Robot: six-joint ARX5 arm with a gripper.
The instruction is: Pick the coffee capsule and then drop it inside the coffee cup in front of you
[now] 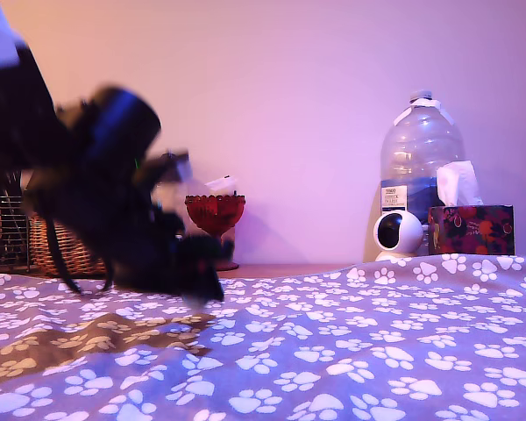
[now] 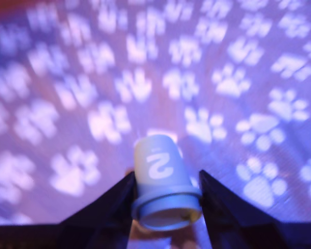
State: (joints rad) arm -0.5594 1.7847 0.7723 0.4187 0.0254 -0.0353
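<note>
One cloth, purple-grey and printed all over with white paw marks, is spread across the whole foreground of the exterior view, and its pattern also fills the wrist view behind the gripper. A plain wall is seen behind it. At the exterior view's left the dark arm is shown blurred, bent low over the cloth, with its shadow cast on the fabric beneath it. A large clear water bottle is stood at the exterior view's right, near the wall. Behind the arm, at the far left of that view, a wicker basket is partly hidden. A dark floral tissue box, with a white tissue raised from it, is set just beside the bottle. A small white round camera is placed in front of the bottle, next to the box. A red goblet is seen just right of the arm in the exterior view.

In the wrist view the gripper is closed around the coffee capsule, which is held between the two dark fingers above the cloth. The capsule's rimmed wide end is turned toward the wrist camera, its narrow end away, and a pale mark like a "2" is shown on its side. The coffee cup cannot be made out in either view.
</note>
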